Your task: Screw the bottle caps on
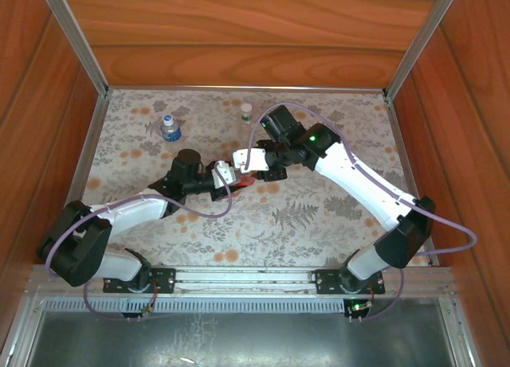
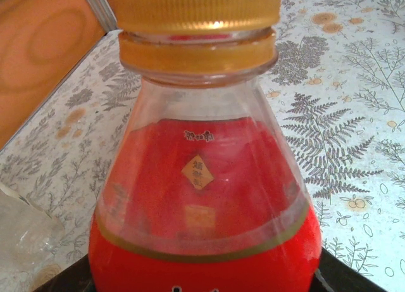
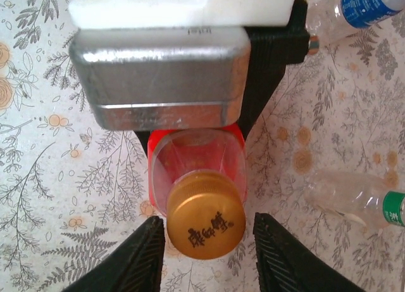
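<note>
My left gripper (image 1: 231, 177) is shut on the body of the red bottle (image 2: 202, 197), holding it upright near the table's middle. The orange cap (image 3: 205, 223) sits on the bottle's neck, above the orange collar ring (image 2: 197, 51). My right gripper (image 3: 209, 232) hangs over it, open. Its black fingers (image 3: 136, 260) flank the cap with a small gap on each side. The short clear bottle with blue label (image 1: 170, 129) stands at the back left with a white cap (image 1: 168, 118) on top. The slim clear bottle (image 1: 247, 117) stands behind the grippers with a pale cap (image 1: 247, 108).
The floral tablecloth (image 1: 319, 216) covers the table, and wooden walls close in the left, back and right sides. In the right wrist view the slim bottle (image 3: 351, 197) lies to the right of the fingers and the blue-label bottle (image 3: 364, 4) is at the top right.
</note>
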Motion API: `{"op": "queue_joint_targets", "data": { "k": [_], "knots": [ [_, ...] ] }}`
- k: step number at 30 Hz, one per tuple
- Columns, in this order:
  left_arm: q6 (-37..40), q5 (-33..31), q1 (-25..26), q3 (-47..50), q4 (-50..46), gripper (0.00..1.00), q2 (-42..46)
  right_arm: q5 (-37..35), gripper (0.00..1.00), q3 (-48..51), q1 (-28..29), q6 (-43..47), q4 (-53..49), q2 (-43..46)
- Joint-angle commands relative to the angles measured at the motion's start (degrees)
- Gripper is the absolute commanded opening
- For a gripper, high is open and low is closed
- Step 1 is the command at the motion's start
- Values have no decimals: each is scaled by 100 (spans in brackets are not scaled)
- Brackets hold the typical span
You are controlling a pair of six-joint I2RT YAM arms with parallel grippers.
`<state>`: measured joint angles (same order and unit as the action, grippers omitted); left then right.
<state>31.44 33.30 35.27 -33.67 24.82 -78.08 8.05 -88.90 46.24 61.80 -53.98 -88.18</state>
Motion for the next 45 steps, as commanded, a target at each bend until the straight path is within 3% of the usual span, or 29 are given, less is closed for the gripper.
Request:
{"op": "queue_joint_targets", "data": {
  "k": [1,7,13,24,26,29,37,41,43,45],
  "knots": [
    [-10,149,8,62,84,50,118,88,39,-219,54,386,-128,-101],
    [-7,113,11,106,83,50,176,126,33,-267,61,350,-254,-169],
    [-9,105,13,123,82,50,215,158,39,-309,61,357,-273,-267],
    [-29,-41,4,134,83,50,267,265,24,-466,56,-85,-424,-334],
    [-71,-118,-1,99,80,50,259,221,16,-368,56,-868,-179,-251],
    [-47,-204,1,54,77,50,186,-183,4,-444,52,-3097,403,-274],
    [-6,-219,-5,-108,79,50,-6,25,0,-217,92,-8383,638,-533],
    [11,-219,-3,-149,84,50,-48,51,2,80,96,-9143,650,-506],
    [-5,-190,-3,-136,85,50,-19,-3,7,89,66,-8945,673,-423],
    [-57,-200,-4,-99,82,50,37,54,18,92,61,-8169,788,-296]
  ]
}}
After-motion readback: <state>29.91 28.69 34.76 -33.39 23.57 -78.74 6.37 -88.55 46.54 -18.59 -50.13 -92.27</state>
